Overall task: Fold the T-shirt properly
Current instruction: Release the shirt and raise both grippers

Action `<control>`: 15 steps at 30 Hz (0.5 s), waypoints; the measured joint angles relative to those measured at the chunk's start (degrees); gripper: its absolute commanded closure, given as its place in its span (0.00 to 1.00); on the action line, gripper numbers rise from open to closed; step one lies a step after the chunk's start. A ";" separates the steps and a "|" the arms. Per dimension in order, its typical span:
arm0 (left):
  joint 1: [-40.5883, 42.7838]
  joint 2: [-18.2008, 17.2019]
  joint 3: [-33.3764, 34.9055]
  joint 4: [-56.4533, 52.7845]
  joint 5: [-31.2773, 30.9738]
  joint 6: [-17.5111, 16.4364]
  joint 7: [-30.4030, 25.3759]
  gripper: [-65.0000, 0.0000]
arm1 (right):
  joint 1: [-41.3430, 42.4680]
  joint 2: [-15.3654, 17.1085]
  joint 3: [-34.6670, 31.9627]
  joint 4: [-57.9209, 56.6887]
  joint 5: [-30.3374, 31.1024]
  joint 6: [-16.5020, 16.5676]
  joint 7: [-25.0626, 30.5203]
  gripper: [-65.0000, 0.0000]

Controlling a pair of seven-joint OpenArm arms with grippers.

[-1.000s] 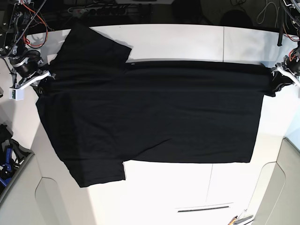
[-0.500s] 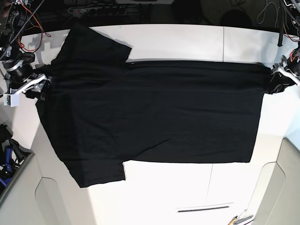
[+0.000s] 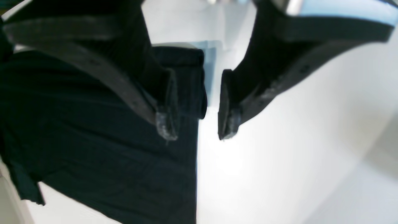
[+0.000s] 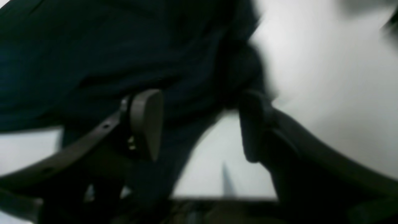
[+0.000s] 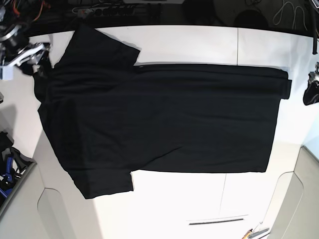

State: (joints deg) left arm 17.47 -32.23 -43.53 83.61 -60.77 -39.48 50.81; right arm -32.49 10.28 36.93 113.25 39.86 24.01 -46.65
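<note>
The black T-shirt (image 5: 159,119) lies partly folded on the white table (image 5: 199,199), sleeves toward the left and hem toward the right; no print shows. My right gripper (image 5: 41,62) is at the shirt's upper left edge near the shoulder. In the blurred right wrist view its fingers (image 4: 146,124) stand apart with dark fabric (image 4: 93,62) behind them. My left gripper (image 5: 309,94) hovers just off the shirt's upper right hem corner (image 5: 286,82). In the left wrist view it (image 3: 196,129) is open and empty, with that doubled-over corner (image 3: 186,81) below it.
Cables and electronics (image 5: 114,9) line the table's far edge. A grey bin with blue tools (image 5: 7,172) sits at the left. The table has cut-out corners at the front left (image 5: 30,209) and front right (image 5: 299,199).
My right gripper moved up along the shirt's left edge toward the far corner, and that edge shifted slightly. My left gripper let go of the hem corner and backed off to the right.
</note>
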 measured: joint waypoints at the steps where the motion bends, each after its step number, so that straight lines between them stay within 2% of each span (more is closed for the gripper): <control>1: 0.11 0.02 0.02 0.00 0.04 0.00 0.09 0.62 | -1.03 -1.25 -0.46 -0.26 0.24 0.02 0.04 0.41; 3: 0.20 0.02 0.00 0.00 0.22 0.00 0.22 0.62 | -2.36 -3.19 -0.90 -1.05 0.22 0.00 0.17 0.41; 5: 0.11 -0.02 0.00 0.00 0.04 0.00 0.20 0.62 | -3.23 -3.80 -0.96 -1.97 0.35 0.00 0.33 0.41; 7: 0.13 0.00 0.02 0.00 0.04 0.00 0.22 0.62 | -3.56 -3.80 -0.94 -3.58 0.22 -1.33 0.52 0.41; 12: 0.13 0.00 0.02 0.00 0.07 0.00 0.42 0.62 | -3.85 -3.82 -0.96 -9.66 2.80 -1.46 1.01 0.41; 15: 0.13 0.00 0.00 0.00 0.07 0.00 0.42 0.62 | -3.85 -3.80 -1.86 -12.46 5.79 0.26 1.73 0.41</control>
State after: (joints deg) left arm 17.61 -32.23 -43.53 83.61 -60.71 -39.48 51.22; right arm -36.34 6.48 35.07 100.79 45.65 24.27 -44.93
